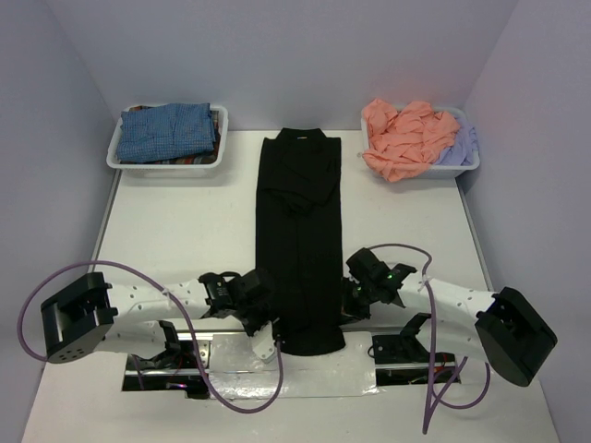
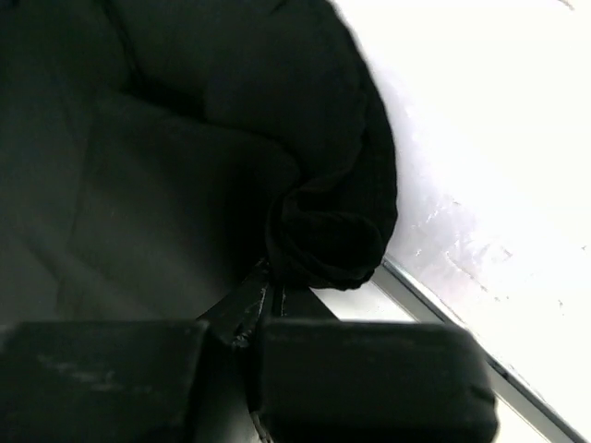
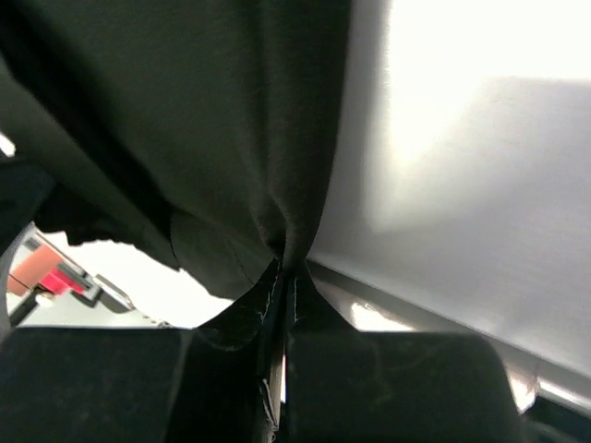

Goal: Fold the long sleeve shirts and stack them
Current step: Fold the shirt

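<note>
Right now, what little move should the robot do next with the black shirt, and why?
Probably lift the near end and carry it toward the collar. The left end effector and right end effector are each shut on one side of that end of the black shirt, which lies flat in a long narrow strip.

No legible text, no labels, no brand marks, no numbers, no signs, in the top view or in either wrist view.
</note>
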`<state>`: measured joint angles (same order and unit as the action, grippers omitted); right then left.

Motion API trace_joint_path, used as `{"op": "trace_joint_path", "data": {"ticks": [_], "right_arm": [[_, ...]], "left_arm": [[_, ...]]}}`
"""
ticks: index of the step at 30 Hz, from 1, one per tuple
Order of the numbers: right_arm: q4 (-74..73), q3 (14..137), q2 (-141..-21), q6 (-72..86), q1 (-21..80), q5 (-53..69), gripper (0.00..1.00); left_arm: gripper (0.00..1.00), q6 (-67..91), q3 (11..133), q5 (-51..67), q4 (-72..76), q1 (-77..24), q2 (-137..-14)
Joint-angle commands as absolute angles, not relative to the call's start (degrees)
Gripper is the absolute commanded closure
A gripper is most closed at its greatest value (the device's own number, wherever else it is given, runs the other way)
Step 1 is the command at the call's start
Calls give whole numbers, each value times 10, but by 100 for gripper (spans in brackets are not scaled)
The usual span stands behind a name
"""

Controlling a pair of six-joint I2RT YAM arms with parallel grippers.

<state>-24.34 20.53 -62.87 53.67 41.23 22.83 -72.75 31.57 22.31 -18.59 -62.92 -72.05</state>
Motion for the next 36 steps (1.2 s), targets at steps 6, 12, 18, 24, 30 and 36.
{"op": "trace_joint_path", "data": {"ticks": [6,12,18,24,30,36], "right_arm": [[-332,342,-620,451,375,231,100],[-346,450,-686,381,278,246,100],[-354,574,-823,335,218,241,100],[-361,648,-903,310,179,262,100],[-365,677,-952,300,155,265,100],[-372,708,-1008,294,148,271,100]], "left_arm": [[100,-545,448,283,-257,-515,-718],[100,-430,538,358,-290,-371,-758],[100,-338,606,375,-222,-281,-823],[100,-276,633,351,-134,-234,-869],[100,-276,638,336,-82,-214,-905],[100,-296,642,329,-69,-214,-940]]}}
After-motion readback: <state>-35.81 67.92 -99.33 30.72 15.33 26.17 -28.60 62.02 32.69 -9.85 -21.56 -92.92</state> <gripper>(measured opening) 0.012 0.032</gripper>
